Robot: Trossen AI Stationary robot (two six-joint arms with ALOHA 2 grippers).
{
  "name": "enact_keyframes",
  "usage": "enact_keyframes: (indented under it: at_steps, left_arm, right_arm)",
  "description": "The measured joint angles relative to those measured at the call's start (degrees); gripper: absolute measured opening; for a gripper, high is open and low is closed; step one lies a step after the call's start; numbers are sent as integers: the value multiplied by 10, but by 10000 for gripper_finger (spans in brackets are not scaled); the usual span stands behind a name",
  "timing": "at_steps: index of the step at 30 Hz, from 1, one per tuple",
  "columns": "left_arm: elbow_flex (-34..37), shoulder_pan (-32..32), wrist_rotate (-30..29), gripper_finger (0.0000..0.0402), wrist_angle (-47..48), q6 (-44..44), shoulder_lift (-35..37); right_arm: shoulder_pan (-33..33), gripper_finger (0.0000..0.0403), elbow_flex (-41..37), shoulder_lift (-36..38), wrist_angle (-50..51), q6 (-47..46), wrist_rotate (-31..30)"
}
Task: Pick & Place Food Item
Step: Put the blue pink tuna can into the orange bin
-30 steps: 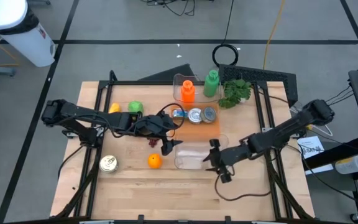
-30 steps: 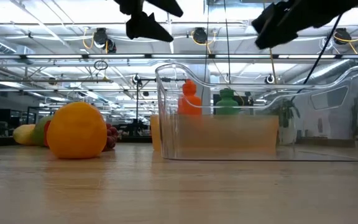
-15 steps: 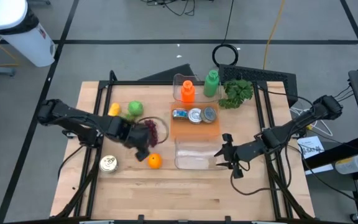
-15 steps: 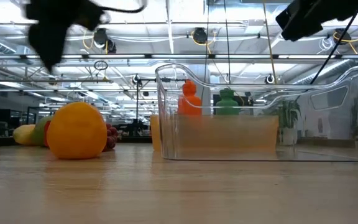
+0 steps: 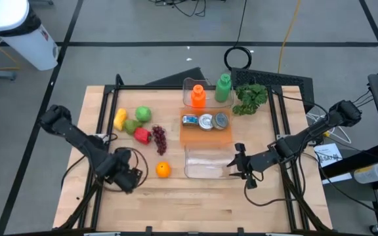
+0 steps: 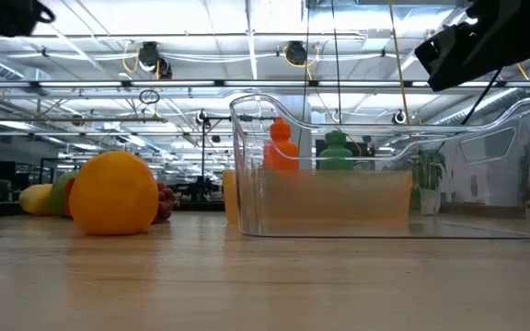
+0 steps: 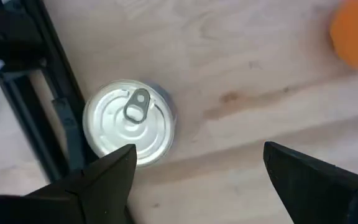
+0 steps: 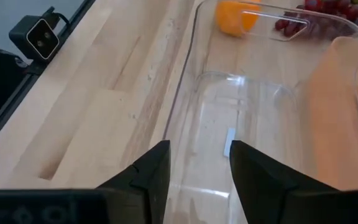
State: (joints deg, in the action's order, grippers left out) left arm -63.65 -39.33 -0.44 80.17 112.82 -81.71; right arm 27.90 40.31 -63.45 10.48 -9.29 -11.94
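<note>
Over the counter's (image 5: 195,203) left front corner, the left gripper (image 7: 194,171), fingers spread and empty, has swung from the clear bin's left end to above the tin can (image 7: 129,122); the right gripper (image 8: 194,168), parted, waits at the clear bin (image 5: 205,162), suggesting the can is next

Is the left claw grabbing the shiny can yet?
No, the left claw is open above the can, with nothing between its fingers.
</note>
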Motion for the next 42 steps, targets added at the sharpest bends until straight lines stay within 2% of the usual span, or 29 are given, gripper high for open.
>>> enact_keyframes:
  at_steps: [6,10,14,17,22,24,29,31,35,42]
  left_arm:
    - [92,-49,3,360,-100,120,0]
    - [155,-55,-21,360,-225,138,0]
    - [190,-53,-55,360,-329,117,6]
    - [193,-42,-76,360,-353,103,-3]
    - [197,-12,-156,360,-396,2,-1]
    - [195,2,-167,360,-408,-38,0]
    - [197,47,-160,360,-413,-116,-10]
    - [195,64,-142,360,-406,-118,-8]
    - [168,71,-112,360,-302,-75,4]
    - [80,49,-117,360,-143,-11,4]
  right_arm:
    - [0,150,-17,0,-35,25,16]
    - [0,150,-24,0,-45,30,31]
    - [0,150,-28,0,-59,40,32]
    - [0,150,-28,1,-60,40,31]
    - [0,150,-28,4,-62,40,31]
    - [0,150,-28,6,-63,40,31]
    - [0,150,-28,9,-70,42,30]
    - [0,150,-28,9,-77,42,30]
    - [0,150,-28,10,-77,42,30]
    - [0,150,-28,10,-80,45,30]
